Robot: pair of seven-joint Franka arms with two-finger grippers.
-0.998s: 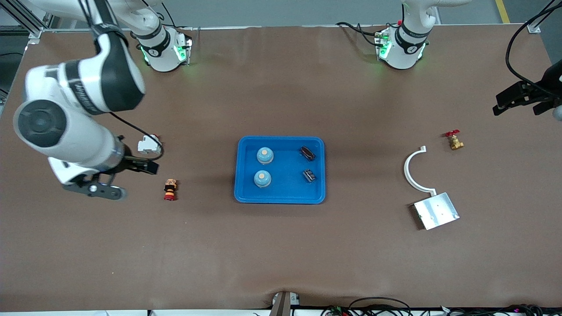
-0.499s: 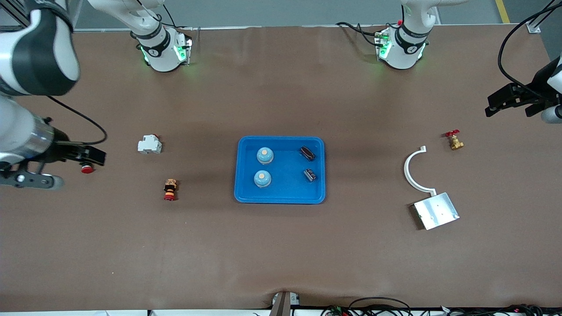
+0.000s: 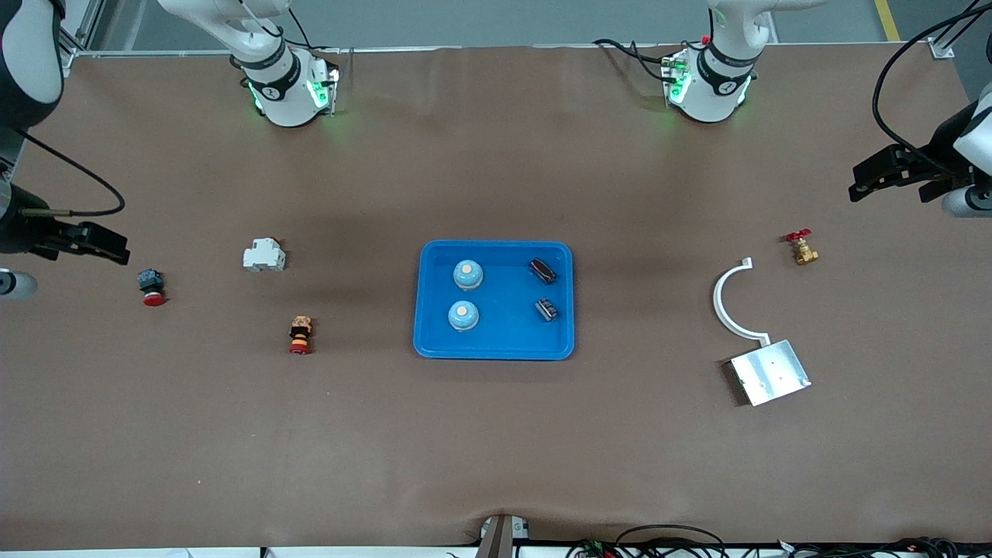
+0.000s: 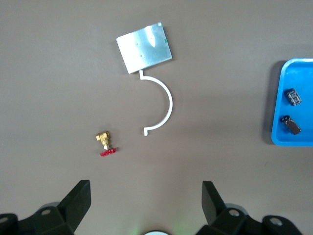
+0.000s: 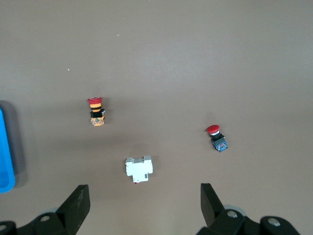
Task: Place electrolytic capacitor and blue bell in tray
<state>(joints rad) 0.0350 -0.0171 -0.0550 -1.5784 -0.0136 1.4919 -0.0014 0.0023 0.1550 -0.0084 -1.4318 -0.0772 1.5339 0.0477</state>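
Holding bells (image 3: 467, 273) and capacitors (image 3: 542, 270): tray (image 3: 496, 349).

— What do the arms look like?
— White shells with black joint bands; each round base (image 3: 288, 87) glows green at its side.
— Cables?
— Black ones loop beside both wrists and trail from the bases.
— And the gripper fingers (image 4: 76, 203)?
— Matte black, wedge-shaped, with small screw holes in the mounts.
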